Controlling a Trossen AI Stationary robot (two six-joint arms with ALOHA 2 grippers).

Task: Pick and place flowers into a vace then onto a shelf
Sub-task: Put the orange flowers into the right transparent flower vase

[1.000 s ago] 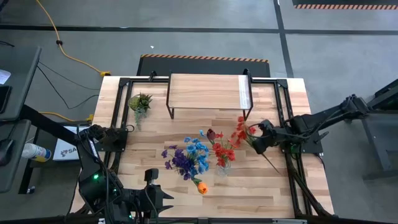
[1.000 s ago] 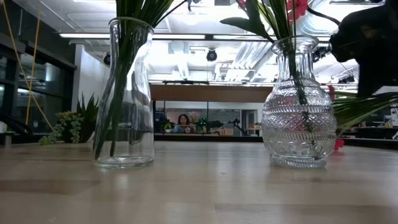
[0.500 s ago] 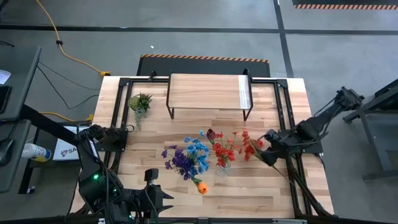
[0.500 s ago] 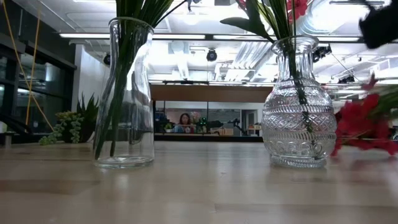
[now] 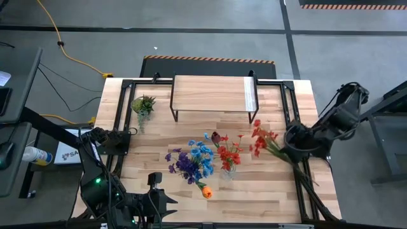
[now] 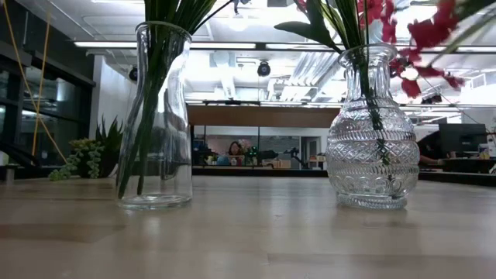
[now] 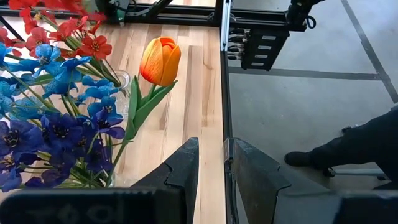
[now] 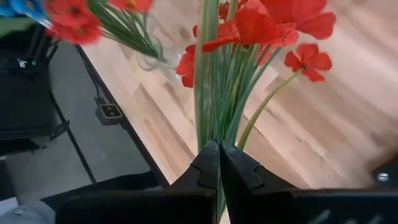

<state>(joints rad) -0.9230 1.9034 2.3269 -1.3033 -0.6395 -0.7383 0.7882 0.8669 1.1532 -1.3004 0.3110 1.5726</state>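
Note:
A bunch of red flowers [image 5: 261,140] hangs over the table's right part, with my right gripper [image 5: 294,137] shut on its green stems. A patterned glass vase [image 6: 372,132] near the table's middle holds red flowers and a maroon tulip [image 5: 227,154]. A plain glass vase [image 6: 159,116] to its left holds blue, purple and orange flowers [image 5: 191,164]. The shelf [image 5: 213,95] stands on its black legs at the far edge. My left gripper [image 7: 211,163] waits at the near edge beside the orange tulip [image 7: 160,60], slightly open with nothing between its fingers. My right gripper pinches several green stems [image 8: 214,127] of the red bunch together between its two fingers. It comes slanting down from the table's right side. The bunch is lifted clear of the table; its red heads [image 5: 257,137] reach toward the table's left, and the stem ends [image 5: 304,173] trail toward the near right corner.
A small spiky potted plant [image 5: 143,105] stands at the far left. Black frame rails [image 5: 292,108] run along the table's sides. Bare wood lies between the vases and the shelf, and along the near edge.
My right gripper has risen and drawn back toward the table's right edge, staying shut. The red bunch, which lay low beside the patterned vase, has been lifted clear of the table, and its heads now hang high at the vase's right.

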